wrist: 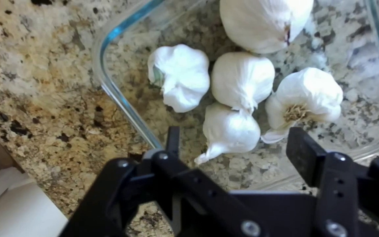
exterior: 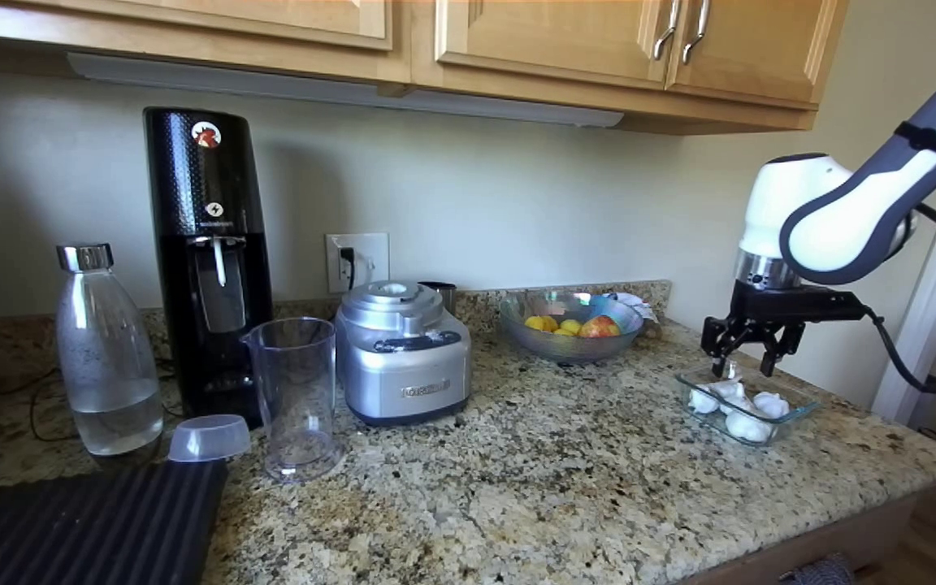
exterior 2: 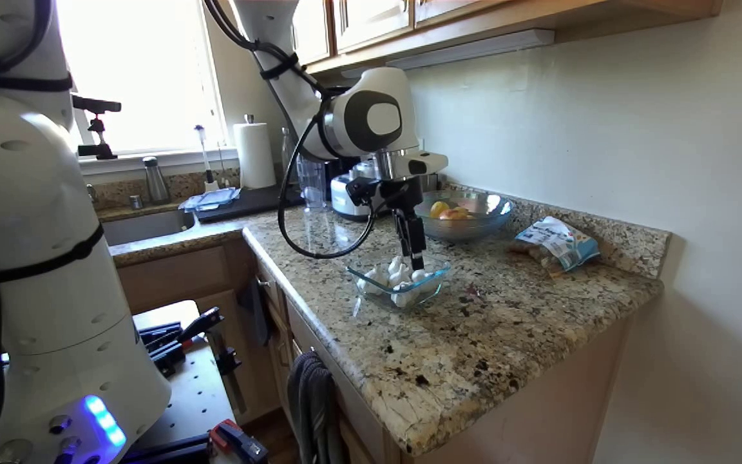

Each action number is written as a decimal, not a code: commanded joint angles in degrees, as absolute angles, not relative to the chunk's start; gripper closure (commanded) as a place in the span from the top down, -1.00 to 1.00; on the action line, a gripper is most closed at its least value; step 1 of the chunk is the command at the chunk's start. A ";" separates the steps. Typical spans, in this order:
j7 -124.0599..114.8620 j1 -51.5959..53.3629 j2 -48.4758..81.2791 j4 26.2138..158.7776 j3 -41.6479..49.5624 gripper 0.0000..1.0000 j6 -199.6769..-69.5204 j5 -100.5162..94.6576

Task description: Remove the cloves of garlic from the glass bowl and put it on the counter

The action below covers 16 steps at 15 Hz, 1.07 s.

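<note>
Five round white garlic bulbs [wrist: 243,77] lie in a clear squarish glass bowl [wrist: 114,32] on the speckled beige granite counter [exterior: 565,463]. My black two-fingered tool [exterior: 743,370] is spread wide, holding nothing (I judge this the approach); next I should descend and close around one.

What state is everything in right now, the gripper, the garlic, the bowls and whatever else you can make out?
Gripper: open, nothing gripped
Glass bowl: upright, uncovered
Garlic: five whole, unpeeled bulbs showing, all inside that bowl
Fruit bowl: upright, with fruit inside
Silver-capped bottle: closed, partly filled
Black plug: in the outlet
Upper cabinet doors: shut
Base light: lit blue
Blue bag: on the counter; can't tell whether sealed
</note>
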<state>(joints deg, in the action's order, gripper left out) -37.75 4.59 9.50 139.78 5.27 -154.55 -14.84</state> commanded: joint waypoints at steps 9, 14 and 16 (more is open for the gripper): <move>-26.48 3.30 8.05 142.07 3.56 0.39 -152.70 -2.44; -23.65 2.80 8.78 141.73 3.31 0.31 -153.30 0.58; -22.37 2.55 9.33 141.52 3.22 0.30 -153.70 1.78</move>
<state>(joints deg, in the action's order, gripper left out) -25.40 3.96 9.64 140.23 4.04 -151.76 -0.66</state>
